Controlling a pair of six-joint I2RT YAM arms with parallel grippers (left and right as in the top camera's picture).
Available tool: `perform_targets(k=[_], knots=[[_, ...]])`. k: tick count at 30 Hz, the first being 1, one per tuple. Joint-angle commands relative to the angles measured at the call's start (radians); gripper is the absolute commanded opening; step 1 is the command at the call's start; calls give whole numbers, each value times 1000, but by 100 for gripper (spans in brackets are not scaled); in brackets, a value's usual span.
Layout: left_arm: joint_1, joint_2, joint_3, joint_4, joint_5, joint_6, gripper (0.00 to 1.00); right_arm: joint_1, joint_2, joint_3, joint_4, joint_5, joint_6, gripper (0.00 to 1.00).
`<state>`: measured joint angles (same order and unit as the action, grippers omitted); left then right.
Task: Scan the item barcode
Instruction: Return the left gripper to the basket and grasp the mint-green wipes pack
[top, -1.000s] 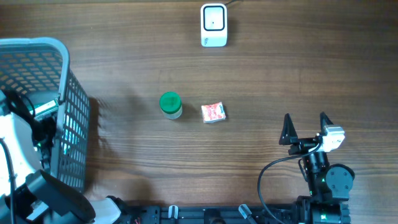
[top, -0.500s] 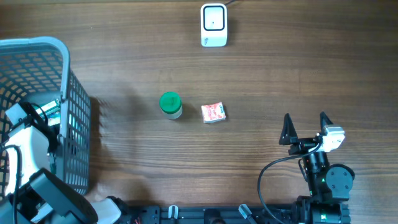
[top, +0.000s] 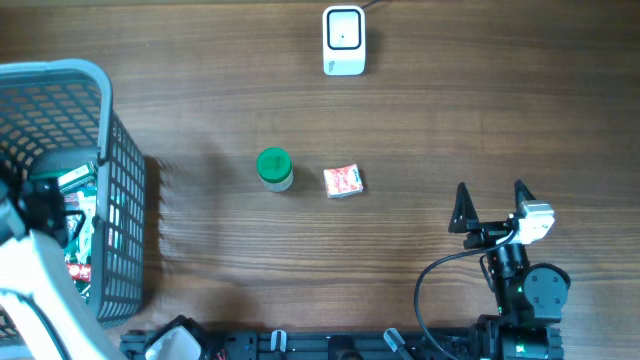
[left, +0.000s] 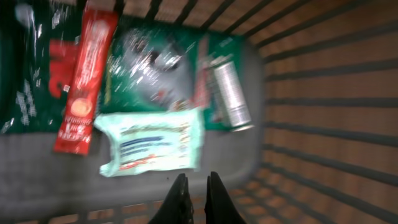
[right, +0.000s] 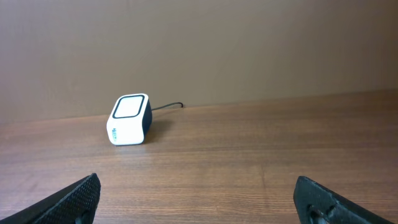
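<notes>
Scanner (top: 344, 40) white, at far table (top: 450, 110) edge; green-lidded jar (top: 274, 168) just beside red packet (top: 343, 181) mid-table; left hand (left: 198, 199) clenched empty inside grey basket (top: 120, 150), above pale green wipes pack (left: 152, 149); right hand (top: 491, 190) released wide, over table's right side.

Mock shop checkout laid out on a robot workbench. A white barcode scanner (top: 343, 40) with a trailing cable stands on the wooden desk (top: 450, 130). A grey plastic shopping basket (top: 120, 200) holds packaged goods (left: 152, 146). A green-lidded jar (top: 274, 168) and a small red packet (top: 343, 181) lie loose. A plain brown wall (right: 249, 43) stands behind.
</notes>
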<state>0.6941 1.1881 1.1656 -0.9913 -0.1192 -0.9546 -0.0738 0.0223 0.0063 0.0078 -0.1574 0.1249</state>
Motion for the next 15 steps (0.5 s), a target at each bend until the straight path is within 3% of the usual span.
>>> perform_targets(k=[1, 2, 3, 4, 6, 9, 11, 15], knots=[[4, -136, 20, -12, -2, 23, 4, -2, -5, -1, 5, -16, -18, 100], [4, -156, 20, -14, -8, 1, 29, -2, -5, -1, 5, -16, -18, 100], [4, -157, 20, -15, -9, -11, 71, -2, -5, -1, 5, -16, -18, 100], [4, -145, 18, -16, -9, -23, 84, -2, -5, -1, 5, -16, -17, 100], [5, -85, 16, -29, 25, -22, 96, -2, -5, -1, 5, -16, -18, 100], [76, 60, 16, -61, 271, -21, 100, -2, -5, -1, 5, -16, -18, 100], [119, 117, 17, -66, 329, -21, 100, -2, -5, -1, 5, -16, -18, 100], [163, 299, 12, -145, 166, 63, 99, -2, -5, -1, 5, -16, -17, 100]])
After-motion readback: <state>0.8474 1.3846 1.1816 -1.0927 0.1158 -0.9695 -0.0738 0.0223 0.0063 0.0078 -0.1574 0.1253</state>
